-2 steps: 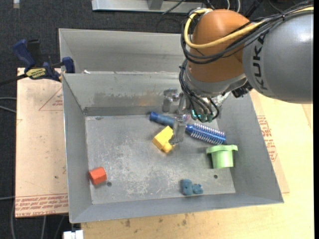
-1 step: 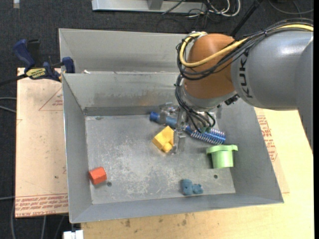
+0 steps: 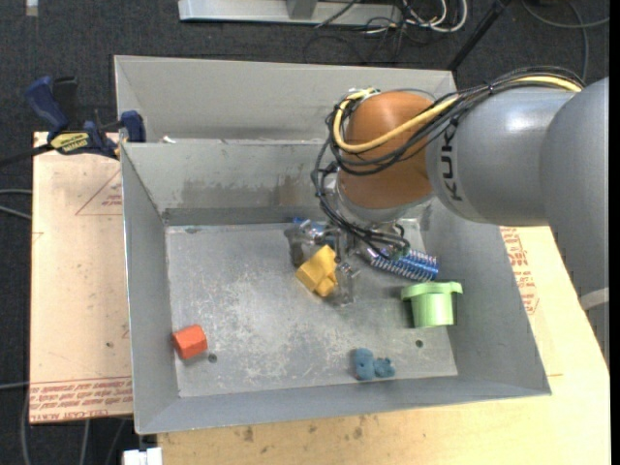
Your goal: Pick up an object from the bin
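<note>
Gripper [image 3: 323,265] at centre frame, jaws pinching a tilted yellow block [image 3: 315,275] low in the bin [image 3: 242,356]. Risk: the hold looks off-centre, so the block may twist free on lifting, or the jaws may catch the blue ribbed piece [image 3: 409,261] nearby.

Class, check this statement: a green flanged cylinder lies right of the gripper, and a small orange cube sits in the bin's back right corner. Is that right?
Not quite. The camera view shows the orange cube in the front left corner of the bin, not the back right. The green flanged cylinder does lie right of the gripper.
</note>
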`<action>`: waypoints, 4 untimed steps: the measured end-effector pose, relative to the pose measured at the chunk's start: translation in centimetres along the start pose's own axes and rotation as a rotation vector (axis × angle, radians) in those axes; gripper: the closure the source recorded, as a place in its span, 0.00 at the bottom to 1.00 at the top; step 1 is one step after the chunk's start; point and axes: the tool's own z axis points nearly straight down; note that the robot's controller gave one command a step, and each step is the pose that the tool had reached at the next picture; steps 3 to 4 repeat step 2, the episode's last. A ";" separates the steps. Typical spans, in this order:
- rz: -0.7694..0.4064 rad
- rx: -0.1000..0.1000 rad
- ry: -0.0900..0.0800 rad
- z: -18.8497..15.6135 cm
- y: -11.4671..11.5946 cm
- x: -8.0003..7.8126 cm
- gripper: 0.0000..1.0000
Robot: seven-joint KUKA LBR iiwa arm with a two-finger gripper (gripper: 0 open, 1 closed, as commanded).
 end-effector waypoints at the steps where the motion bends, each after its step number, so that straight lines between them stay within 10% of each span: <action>1: 0.001 0.001 -0.003 -0.2 -0.1 -0.1 1.00; 2: 0.006 0.008 -0.013 -13.5 0.5 -1.6 1.00; 4: 0.006 0.008 -0.013 -13.5 0.5 -1.6 1.00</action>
